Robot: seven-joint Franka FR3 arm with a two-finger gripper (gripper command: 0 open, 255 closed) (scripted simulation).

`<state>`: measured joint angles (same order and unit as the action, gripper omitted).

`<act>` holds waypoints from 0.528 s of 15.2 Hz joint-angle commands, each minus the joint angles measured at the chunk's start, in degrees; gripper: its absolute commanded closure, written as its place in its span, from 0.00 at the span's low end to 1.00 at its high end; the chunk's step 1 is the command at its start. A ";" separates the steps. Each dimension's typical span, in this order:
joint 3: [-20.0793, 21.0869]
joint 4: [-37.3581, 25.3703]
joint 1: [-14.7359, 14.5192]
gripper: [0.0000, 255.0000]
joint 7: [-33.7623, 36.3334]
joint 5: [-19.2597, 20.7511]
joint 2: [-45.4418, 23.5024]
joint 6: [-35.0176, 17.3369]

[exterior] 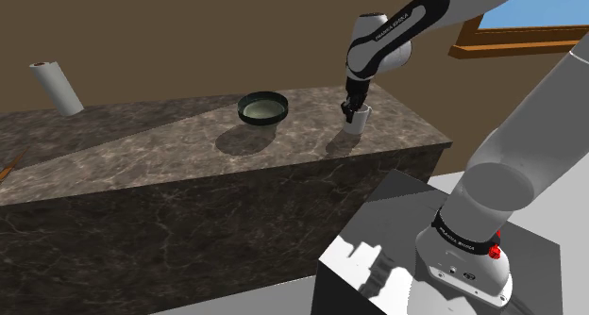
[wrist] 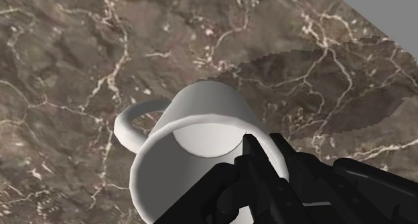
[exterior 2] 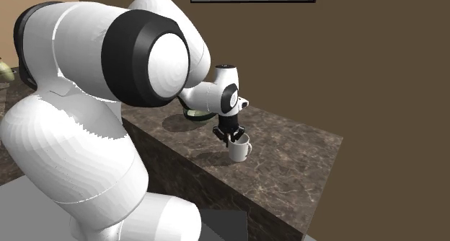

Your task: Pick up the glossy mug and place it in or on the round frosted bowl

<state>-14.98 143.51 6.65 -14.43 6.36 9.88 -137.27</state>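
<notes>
We have the white mug close to the end of the desk nearest the stand, upright, with its handle turned away from the tool. Whether its base rests on the stone or is barely clear of it we cannot tell.

In the wrist view the tool is drawn nearly closed on the mug. It pinches the wall at the rim, with one finger down inside the cup and the other against the outside. The second exterior view agrees: the tool straddles the rim of the mug on the side opposite the handle.

The dark-rimmed bowl sits further along the desk toward its middle and a little nearer the back edge, apart from the mug.

As we judge it, the step in hand is the lift and carry. A pinch on one wall puts the mug's weight off to one side, so it may swing or slip on the glossy surface.

- We would raise it straight and slowly, and check that it hangs level before moving sideways.
- It should go high enough to clear the bowl's rim.
- We would stop with the mug centred over the pale hollow, lower it until the base touches, and only then let the tool open.
</notes>
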 commanded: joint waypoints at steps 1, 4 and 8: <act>0.06 -0.31 0.02 1.00 0.06 0.10 0.55 0.85; 0.25 -1.35 0.07 1.00 0.21 0.33 2.12 3.44; 0.51 -2.91 0.10 1.00 0.35 0.53 4.01 6.87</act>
<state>-14.59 140.94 6.75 -14.20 6.80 13.25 -131.39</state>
